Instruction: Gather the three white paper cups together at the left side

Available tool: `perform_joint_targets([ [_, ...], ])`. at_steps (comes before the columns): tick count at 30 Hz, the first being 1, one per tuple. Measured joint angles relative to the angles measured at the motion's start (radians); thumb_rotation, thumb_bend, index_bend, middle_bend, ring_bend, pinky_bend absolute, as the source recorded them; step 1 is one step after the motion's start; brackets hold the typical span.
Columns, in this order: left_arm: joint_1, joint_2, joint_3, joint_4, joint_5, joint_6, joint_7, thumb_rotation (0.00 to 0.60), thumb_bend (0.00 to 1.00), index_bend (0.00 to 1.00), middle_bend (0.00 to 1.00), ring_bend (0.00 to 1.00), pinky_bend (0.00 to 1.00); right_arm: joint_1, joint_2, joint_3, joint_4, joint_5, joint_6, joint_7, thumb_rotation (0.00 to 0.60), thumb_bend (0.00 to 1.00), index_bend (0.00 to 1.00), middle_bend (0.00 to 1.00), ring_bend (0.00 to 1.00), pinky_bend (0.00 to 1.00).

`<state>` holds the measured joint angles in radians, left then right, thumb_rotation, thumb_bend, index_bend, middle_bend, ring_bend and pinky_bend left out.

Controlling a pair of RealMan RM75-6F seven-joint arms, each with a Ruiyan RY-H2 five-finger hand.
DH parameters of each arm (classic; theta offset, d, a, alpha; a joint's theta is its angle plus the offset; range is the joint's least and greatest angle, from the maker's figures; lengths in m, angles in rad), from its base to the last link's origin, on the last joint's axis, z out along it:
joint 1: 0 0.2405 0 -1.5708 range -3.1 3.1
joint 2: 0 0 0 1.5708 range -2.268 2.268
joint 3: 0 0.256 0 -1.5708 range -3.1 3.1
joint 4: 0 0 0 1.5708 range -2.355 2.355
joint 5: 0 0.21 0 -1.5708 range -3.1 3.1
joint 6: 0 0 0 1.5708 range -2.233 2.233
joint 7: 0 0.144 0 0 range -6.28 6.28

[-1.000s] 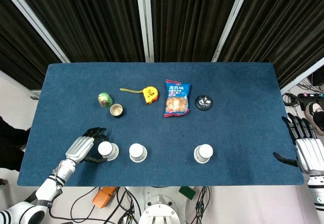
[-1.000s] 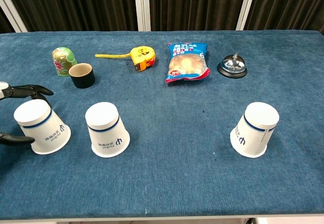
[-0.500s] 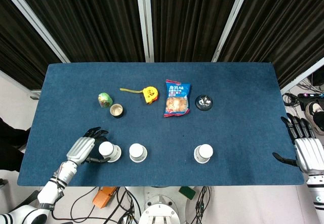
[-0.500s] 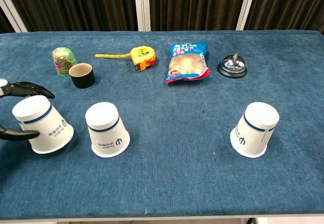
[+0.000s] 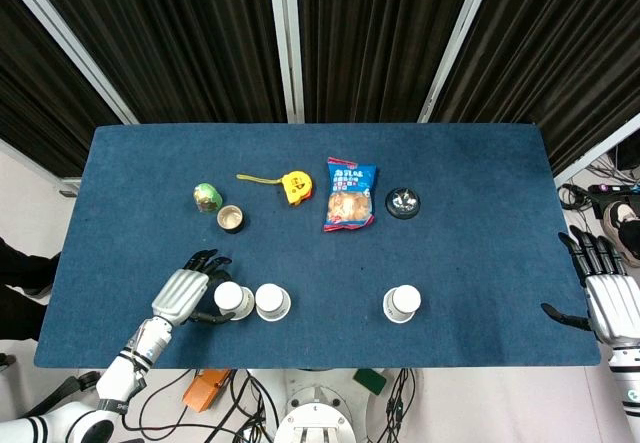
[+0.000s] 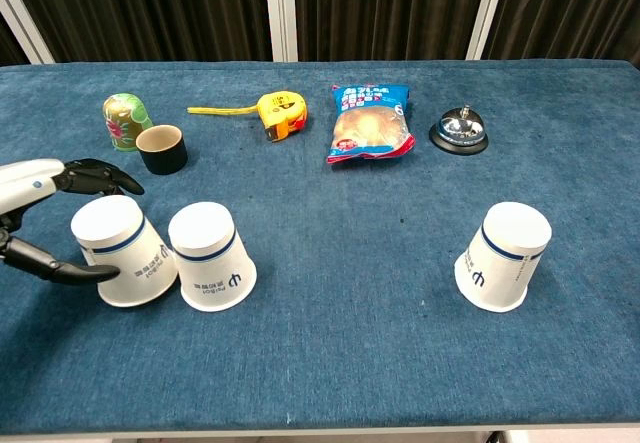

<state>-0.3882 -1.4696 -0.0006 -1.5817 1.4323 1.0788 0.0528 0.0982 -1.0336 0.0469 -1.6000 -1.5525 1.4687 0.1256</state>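
Three upturned white paper cups with a blue band stand near the table's front edge. My left hand [image 5: 190,294] [image 6: 45,218] grips the leftmost cup [image 5: 231,299] [image 6: 122,251], fingers wrapped round its sides. That cup touches the middle cup [image 5: 270,302] [image 6: 210,256] beside it. The third cup [image 5: 402,304] [image 6: 505,256] stands alone well to the right. My right hand [image 5: 609,293] hangs past the table's right edge with its fingers spread and nothing in it; the chest view does not show it.
Further back lie a green painted doll [image 5: 206,197] [image 6: 124,121], a small dark cup [image 5: 232,219] [image 6: 162,149], a yellow tape measure [image 5: 294,185] [image 6: 279,114], a blue snack bag [image 5: 350,195] [image 6: 371,123] and a black call bell [image 5: 403,202] [image 6: 459,129]. Blue cloth [image 5: 480,243] covers the table.
My left hand has slid the leftmost cup to the right until it meets the middle cup. The other two cups and the right hand have stayed put.
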Motion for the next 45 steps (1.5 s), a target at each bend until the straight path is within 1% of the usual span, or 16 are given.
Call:
perform_joint_targets([
  [6, -0.002, -0.018, 0.003, 0.005, -0.011, 0.0, 0.015, 0.449, 0.22, 0.41, 0.16, 0.03, 0.0, 0.003, -0.003, -0.002, 0.002, 0.001, -0.008, -0.002, 0.6, 0.18, 0.0, 0.0, 0.0, 0.0],
  [9, -0.003, -0.03, 0.004, 0.017, -0.011, 0.002, 0.017, 0.45, 0.21, 0.35, 0.15, 0.03, 0.0, 0.007, -0.005, -0.005, -0.001, 0.002, -0.024, -0.006, 0.6, 0.18, 0.0, 0.0, 0.0, 0.0],
  [14, -0.002, -0.03, 0.01, 0.016, -0.01, 0.008, 0.036, 0.449, 0.16, 0.21, 0.11, 0.0, 0.0, 0.032, -0.003, -0.018, -0.019, -0.018, -0.072, -0.015, 0.6, 0.18, 0.0, 0.0, 0.0, 0.0],
  [17, 0.005, -0.018, 0.011, 0.003, -0.009, 0.026, 0.046, 0.449, 0.14, 0.17, 0.11, 0.0, 0.0, 0.06, 0.007, -0.028, -0.046, -0.047, -0.112, -0.009, 0.6, 0.18, 0.0, 0.0, 0.0, 0.0],
  [21, 0.019, 0.015, 0.015, -0.02, -0.007, 0.056, 0.06, 0.448, 0.13, 0.17, 0.1, 0.0, 0.0, 0.109, 0.02, -0.04, -0.086, -0.091, -0.179, -0.013, 0.6, 0.18, 0.0, 0.0, 0.0, 0.0],
  [25, 0.045, 0.057, 0.014, -0.038, -0.007, 0.111, 0.074, 0.452, 0.13, 0.17, 0.1, 0.0, 0.0, 0.182, 0.027, -0.05, -0.126, -0.132, -0.283, -0.012, 0.6, 0.18, 0.0, 0.0, 0.0, 0.01],
  [30, 0.086, 0.12, 0.008, -0.052, -0.024, 0.169, 0.065, 0.462, 0.14, 0.17, 0.1, 0.0, 0.0, 0.29, 0.017, -0.05, -0.16, -0.145, -0.444, -0.007, 0.6, 0.2, 0.1, 0.0, 0.0, 0.05],
  [34, 0.111, 0.136, 0.004, -0.046, -0.032, 0.205, 0.062, 0.462, 0.14, 0.17, 0.1, 0.0, 0.0, 0.38, -0.018, -0.039, -0.17, -0.117, -0.585, -0.035, 0.6, 0.21, 0.15, 0.0, 0.0, 0.05],
  [37, 0.124, 0.141, 0.003, -0.037, -0.033, 0.219, 0.057, 0.463, 0.14, 0.17, 0.1, 0.0, 0.0, 0.424, -0.051, -0.029, -0.171, -0.065, -0.651, -0.084, 0.6, 0.24, 0.19, 0.0, 0.0, 0.07],
  [42, 0.129, 0.146, 0.002, -0.022, -0.032, 0.213, 0.04, 0.464, 0.14, 0.17, 0.1, 0.0, 0.0, 0.461, -0.1, -0.016, -0.162, 0.007, -0.689, -0.143, 0.6, 0.3, 0.27, 0.02, 0.0, 0.08],
  [45, 0.13, 0.145, -0.001, -0.016, -0.032, 0.212, 0.033, 0.463, 0.14, 0.17, 0.1, 0.0, 0.0, 0.478, -0.116, -0.015, -0.154, 0.027, -0.702, -0.157, 0.6, 0.31, 0.28, 0.03, 0.0, 0.08],
])
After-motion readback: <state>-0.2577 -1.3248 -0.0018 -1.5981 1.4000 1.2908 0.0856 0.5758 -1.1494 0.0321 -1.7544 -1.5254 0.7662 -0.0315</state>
